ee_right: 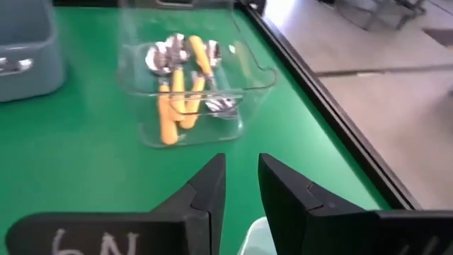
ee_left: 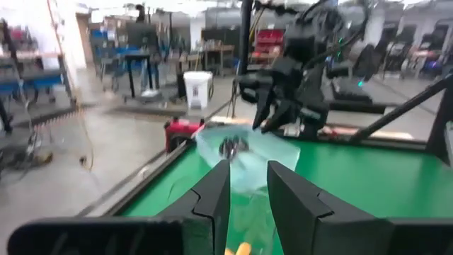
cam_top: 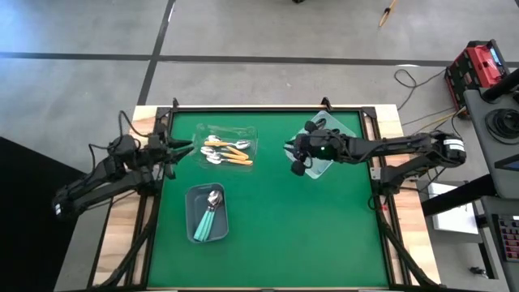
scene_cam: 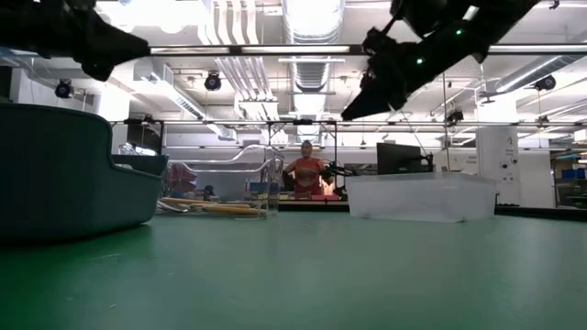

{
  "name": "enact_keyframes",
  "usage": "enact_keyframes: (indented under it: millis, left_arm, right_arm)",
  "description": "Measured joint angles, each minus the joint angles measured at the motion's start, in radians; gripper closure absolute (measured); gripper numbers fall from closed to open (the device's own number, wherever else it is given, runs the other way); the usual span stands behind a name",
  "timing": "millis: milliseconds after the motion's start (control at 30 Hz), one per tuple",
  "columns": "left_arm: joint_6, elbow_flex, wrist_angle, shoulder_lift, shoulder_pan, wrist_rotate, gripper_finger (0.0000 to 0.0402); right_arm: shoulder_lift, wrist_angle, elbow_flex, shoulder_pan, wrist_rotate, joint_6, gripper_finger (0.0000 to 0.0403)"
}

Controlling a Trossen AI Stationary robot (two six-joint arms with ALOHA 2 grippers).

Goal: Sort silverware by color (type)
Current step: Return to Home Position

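1. The left gripper (cam_top: 187, 149) hangs over the table's left edge, at mid-left of the high view, pointing toward the clear bin. In its wrist view its fingers (ee_left: 212, 195) stand slightly apart with nothing between them.
2. The grey bin (cam_top: 190, 203) sits lower centre-left of the high view on the green table (cam_top: 308, 235). The teal spoons (cam_top: 210, 221) lie bunched lengthwise inside it, metal bowls toward the frame's top.
3. The clear bin (cam_top: 240, 131) stands above the grey one in the frame, just right of the left gripper. The orange spoons (cam_top: 229, 152) lie in it in a loose heap, bowls mostly toward the left.
4. The right gripper (cam_top: 291, 158) hovers right of centre in the high view, above the near end of the pale bin (cam_top: 324, 170). The low view shows it well clear of the bin's rim. Its fingers (ee_right: 205, 188) are parted by a narrow gap and hold nothing.
5. The pale bin is mostly hidden under that gripper in the high view. In the left wrist view something shiny (ee_left: 230, 147) shows inside it, but I cannot tell what it is.
6. The right arm reaches in from the table's right edge.
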Motion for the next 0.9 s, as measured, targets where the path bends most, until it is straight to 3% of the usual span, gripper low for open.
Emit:
enact_keyframes:
  millis: [233, 433, 700, 900]
  left_arm:
    - [0.0, -0.032, 0.027, -0.103, 0.0, 0.005, 0.0324]
    - [0.02, -0.119, 0.119, -0.094, 0.0, -0.005, 0.0324]
    - [0.005, -0.206, 0.202, -0.103, 0.0, -0.005, 0.0324]
    - [-0.018, -0.257, 0.251, -0.105, 0.0, -0.005, 0.0324]
  right_arm:
    - [-0.133, 0.101, -0.129, -0.03, -0.079, -0.093, 0.0332]
    - [-0.278, 0.265, -0.297, -0.104, -0.214, -0.093, 0.0328]
    - [-0.443, 0.285, -0.404, -0.173, -0.341, -0.088, 0.0334]
    - [-0.561, 0.286, -0.482, -0.216, -0.353, -0.076, 0.0332]
